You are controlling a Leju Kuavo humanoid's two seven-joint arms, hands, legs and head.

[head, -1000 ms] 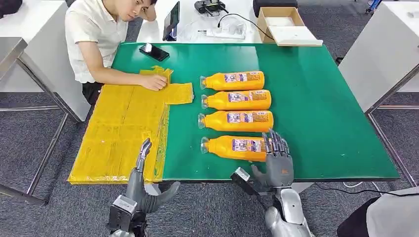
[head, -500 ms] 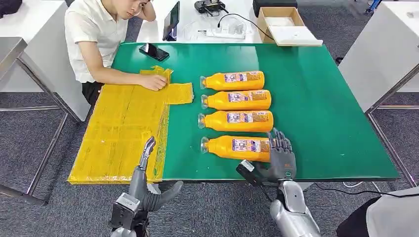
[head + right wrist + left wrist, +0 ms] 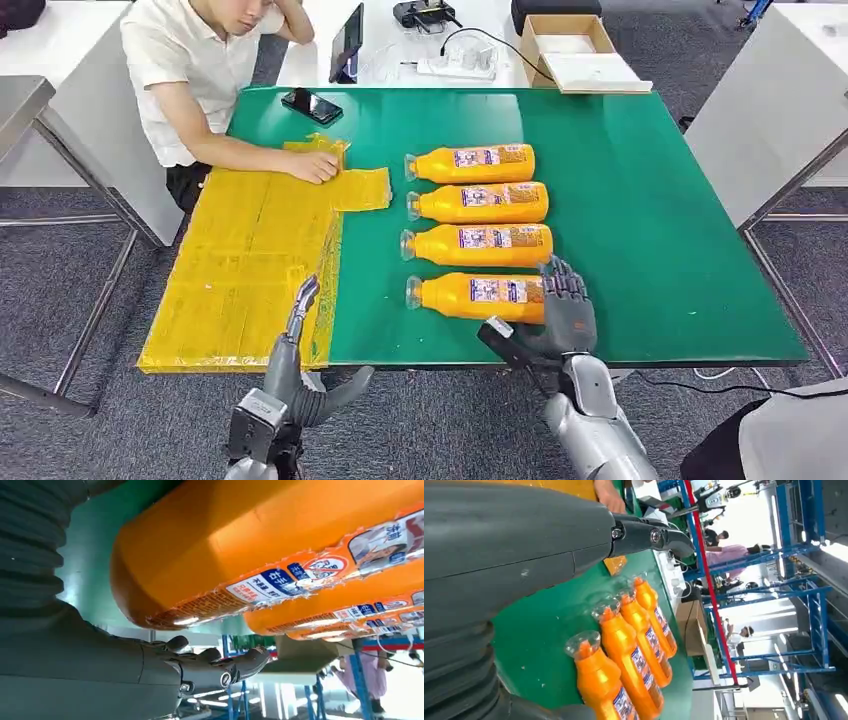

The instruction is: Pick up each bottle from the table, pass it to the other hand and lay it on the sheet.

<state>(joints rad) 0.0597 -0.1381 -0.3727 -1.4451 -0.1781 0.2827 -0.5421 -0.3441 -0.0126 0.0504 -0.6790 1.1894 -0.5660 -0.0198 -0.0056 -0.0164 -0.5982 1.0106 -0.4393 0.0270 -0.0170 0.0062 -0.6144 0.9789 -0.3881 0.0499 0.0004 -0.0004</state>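
Right hand (image 3: 566,315), fingers spread and holding nothing, sits at the base of the nearest bottle (image 3: 475,297) at lower centre; left hand (image 3: 297,375) open by the yellow sheet (image 3: 240,260)

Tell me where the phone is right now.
In the head view the phone lies at the far left corner of the green table, just beyond the yellow sheet and beside the seated person.
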